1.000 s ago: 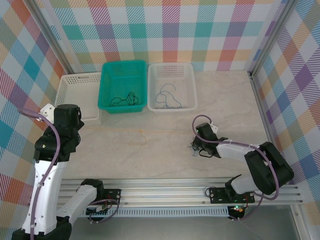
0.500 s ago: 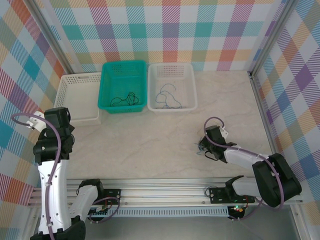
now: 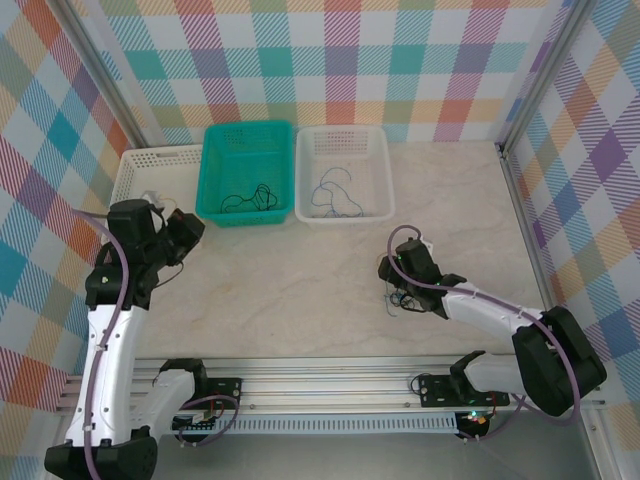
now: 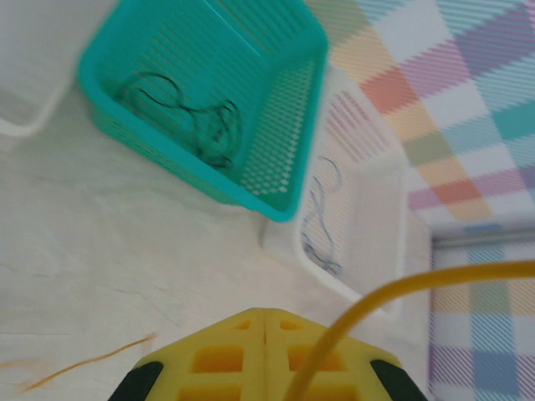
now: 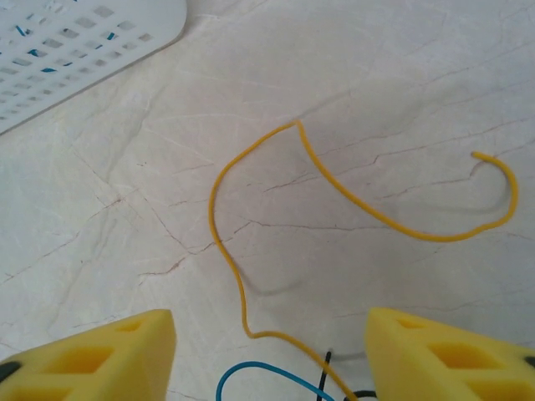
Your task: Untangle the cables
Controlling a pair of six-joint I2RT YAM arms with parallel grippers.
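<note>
Yellow cable (image 5: 211,205), blue cable (image 5: 259,364), black cable (image 5: 328,360), three by parted right tool (image 5: 269,355)

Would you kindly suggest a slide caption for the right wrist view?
Open right tool over a yellow cable curling across the marble table, blue cable and black cable ends between its fingers.

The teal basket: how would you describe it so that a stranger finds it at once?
Three baskets stand in a row at the far edge of the table. The teal basket is the middle one, holding dark cables; the left basket and right basket are white.
</note>
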